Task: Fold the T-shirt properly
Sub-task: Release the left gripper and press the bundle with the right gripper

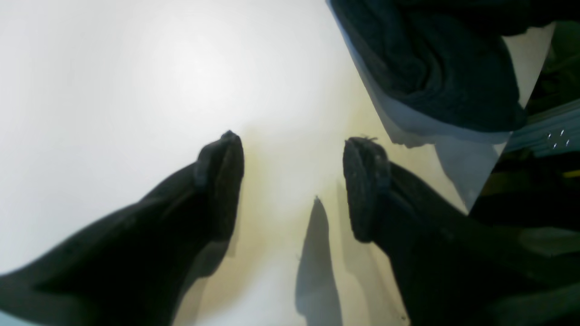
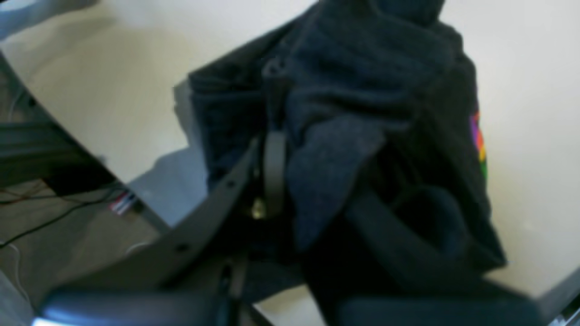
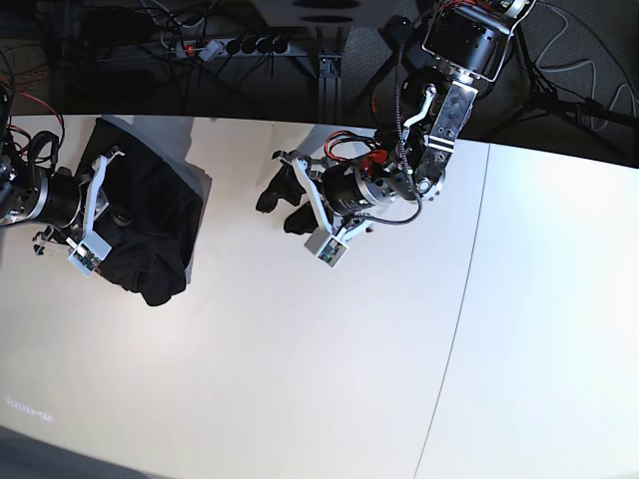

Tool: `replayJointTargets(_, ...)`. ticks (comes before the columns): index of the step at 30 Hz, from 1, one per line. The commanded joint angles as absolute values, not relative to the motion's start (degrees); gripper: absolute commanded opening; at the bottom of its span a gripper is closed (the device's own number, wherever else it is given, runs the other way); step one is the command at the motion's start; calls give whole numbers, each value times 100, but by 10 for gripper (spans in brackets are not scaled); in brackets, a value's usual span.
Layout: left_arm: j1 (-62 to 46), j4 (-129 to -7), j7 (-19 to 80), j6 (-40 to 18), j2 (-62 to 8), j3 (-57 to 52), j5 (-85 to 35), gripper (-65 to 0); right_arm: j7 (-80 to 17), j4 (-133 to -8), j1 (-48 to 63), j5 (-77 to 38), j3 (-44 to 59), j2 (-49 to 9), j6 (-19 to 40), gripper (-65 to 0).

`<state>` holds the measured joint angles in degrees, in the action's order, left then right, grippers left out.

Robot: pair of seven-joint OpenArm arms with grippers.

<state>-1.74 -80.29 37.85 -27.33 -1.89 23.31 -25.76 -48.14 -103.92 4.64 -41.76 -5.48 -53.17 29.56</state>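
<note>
The T-shirt (image 3: 150, 225) lies bunched in a dark heap at the upper left of the base view, on the white table (image 3: 329, 369) close to its far edge. My right gripper (image 3: 125, 215) sits over that heap, and in the right wrist view the black cloth (image 2: 362, 90) is draped over and around my fingers (image 2: 274, 158), with a strip of coloured print (image 2: 478, 140) showing at the right edge of the pile. Those jaws are pinching fabric.

My left gripper (image 3: 283, 200) hangs near the top centre of the base view, part open with nothing between its two pads (image 1: 367, 185). In the left wrist view only bare table lies between them, and the shirt (image 1: 435, 68) shows in the upper right corner.

So the shirt lies to the left of my free gripper in the base view, apart from it, and the right arm is plainly the nearer one. The heap shows no clear long axis; I judge it needs spreading before any fold.
</note>
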Motion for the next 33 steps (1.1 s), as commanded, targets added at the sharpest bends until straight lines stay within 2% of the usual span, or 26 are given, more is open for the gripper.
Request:
replayJointTargets(1, -176, -7977, 4178, -2641, -224, 2333, -2215, -257, -4744, -10464, 401, -4219, -475, -5461, 3343, -650)
replayJointTargets(6, -178, -7977, 4278, -2637, -224, 2333, -2331, -259, -4788, -10475, 464, -4254, -475, -5535, 3345, -650)
replayJointTargets(14, -222, -7981, 4372, -2637, -224, 2333, -2506, -259, -4873, -10726, 464, -4353, -475, -6034, 3345, -650)
replayJointTargets(20, -220, -7981, 4353, -2639, -224, 2333, -2499, -259, -4956, -10726, 709, -4338, -480, -6047, 3345, -650)
replayJointTargets(23, -220, -7981, 4281, -2639, -224, 2333, -2499, -259, -4958, -10728, 980, -4191, -480, -6047, 3350, -428)
replayJointTargets(25, -220, -7981, 4250, -2637, -222, 2333, -2458, -259, -4958, -10753, 1151, -4088, -482, -6047, 3358, -348)
replayJointTargets(33, -196, -7981, 4217, -2639, -224, 2333, -2414, -259, -5127, -11498, 1710, -4045, -482, -6042, 3369, -344)
